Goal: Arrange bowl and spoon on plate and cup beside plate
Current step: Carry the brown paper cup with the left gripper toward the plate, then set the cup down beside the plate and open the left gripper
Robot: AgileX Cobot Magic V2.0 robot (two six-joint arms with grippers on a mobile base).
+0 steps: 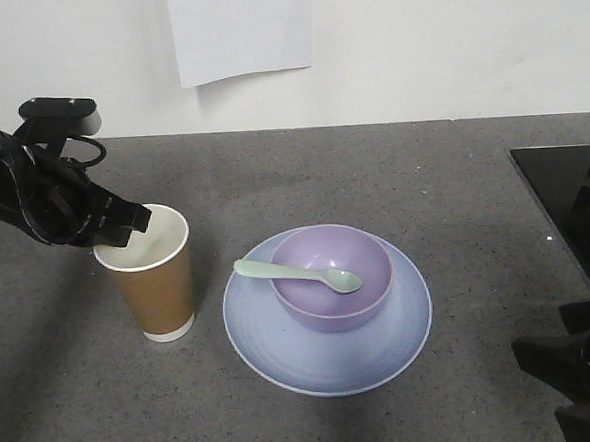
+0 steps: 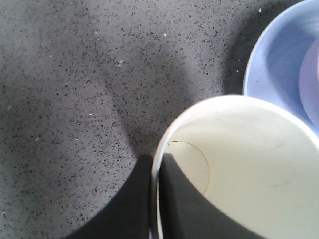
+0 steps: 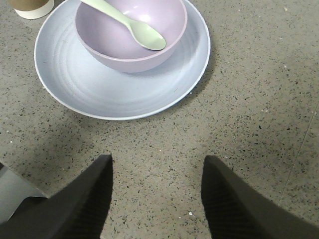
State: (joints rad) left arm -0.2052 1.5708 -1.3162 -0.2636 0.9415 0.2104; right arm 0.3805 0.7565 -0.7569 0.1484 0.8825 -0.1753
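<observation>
The brown paper cup (image 1: 158, 279) stands upright on the counter, just left of the pale blue plate (image 1: 284, 362). My left gripper (image 1: 125, 226) is shut on the cup's left rim. In the left wrist view one finger is inside the cup (image 2: 249, 164) and the other outside, with my left gripper (image 2: 155, 164) pinching the wall. The purple bowl (image 1: 320, 302) sits on the plate, and the mint spoon (image 1: 298, 274) lies across it. My right gripper (image 3: 157, 162) hangs open over bare counter to the right of the plate (image 3: 124, 94), bowl (image 3: 114, 50) and spoon (image 3: 134, 25).
The grey speckled counter (image 1: 392, 165) runs back to a white wall with a paper sheet (image 1: 241, 29). A black panel (image 1: 564, 195) lies at the right edge, behind my right arm (image 1: 580, 369). The cup's white base (image 3: 32, 7) shows in the right wrist view.
</observation>
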